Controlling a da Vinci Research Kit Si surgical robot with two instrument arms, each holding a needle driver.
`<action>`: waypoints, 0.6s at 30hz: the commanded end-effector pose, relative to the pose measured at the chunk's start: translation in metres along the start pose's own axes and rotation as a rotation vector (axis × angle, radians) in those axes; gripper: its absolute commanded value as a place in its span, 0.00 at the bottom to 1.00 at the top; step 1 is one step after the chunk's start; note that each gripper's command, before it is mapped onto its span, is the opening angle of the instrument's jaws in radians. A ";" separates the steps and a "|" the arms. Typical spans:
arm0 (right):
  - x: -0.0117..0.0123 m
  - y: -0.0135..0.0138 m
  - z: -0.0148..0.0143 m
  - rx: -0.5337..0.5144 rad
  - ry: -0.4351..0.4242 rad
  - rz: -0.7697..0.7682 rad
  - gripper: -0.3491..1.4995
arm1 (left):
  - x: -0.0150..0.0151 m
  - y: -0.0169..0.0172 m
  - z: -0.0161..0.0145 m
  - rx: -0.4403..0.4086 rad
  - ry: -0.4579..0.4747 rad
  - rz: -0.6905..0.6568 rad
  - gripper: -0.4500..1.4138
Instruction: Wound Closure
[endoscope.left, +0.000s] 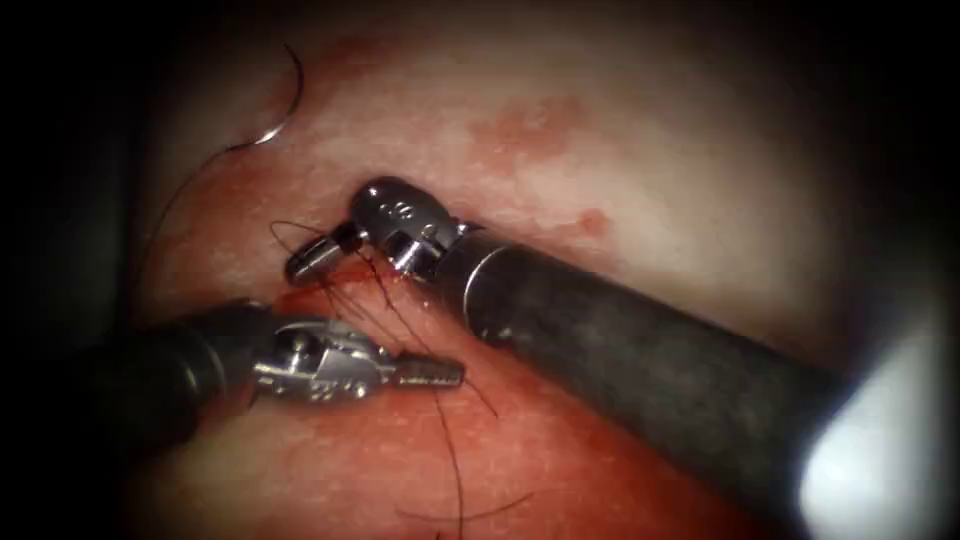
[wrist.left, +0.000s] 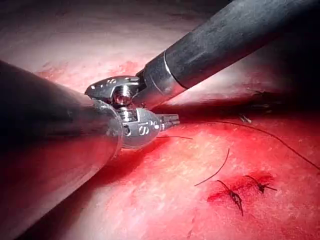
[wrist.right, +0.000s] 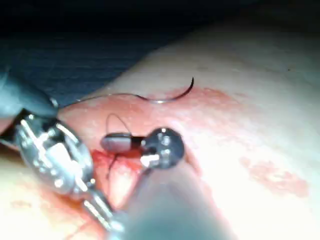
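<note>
Right now the thread (endoscope.left: 385, 290) is pinched in the shut right claw (endoscope.left: 305, 260) by the cut (endoscope.left: 330, 282); the left claw (endoscope.left: 430, 373) is shut on the thread; the needle (endoscope.left: 285, 105) is left loose on the tissue (endoscope.left: 650, 180), up and to the left; slow, soft pulls are best

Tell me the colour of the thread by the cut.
Black; the thread shows best in the endoscope view, against the red-stained tissue.

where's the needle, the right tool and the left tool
needle (endoscope.left: 285, 115), endoscope view, mid curve, lying free on the tissue
right tool (endoscope.left: 318, 257), endoscope view, jaw tips, shut on thread
left tool (endoscope.left: 430, 374), endoscope view, jaw tips
</note>
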 end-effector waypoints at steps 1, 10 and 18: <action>0.0008 0.0005 0.0012 0.008 0.004 -0.001 0.00 | -0.0003 0.0000 0.0012 0.001 0.005 0.001 0.00; 0.0024 -0.0006 0.0027 0.012 0.012 0.004 0.62 | -0.0021 0.0010 0.0028 -0.004 0.008 0.023 0.00; 0.0039 -0.0005 0.0013 0.012 0.079 0.011 0.57 | -0.0035 0.0019 0.0029 -0.014 0.012 0.036 0.00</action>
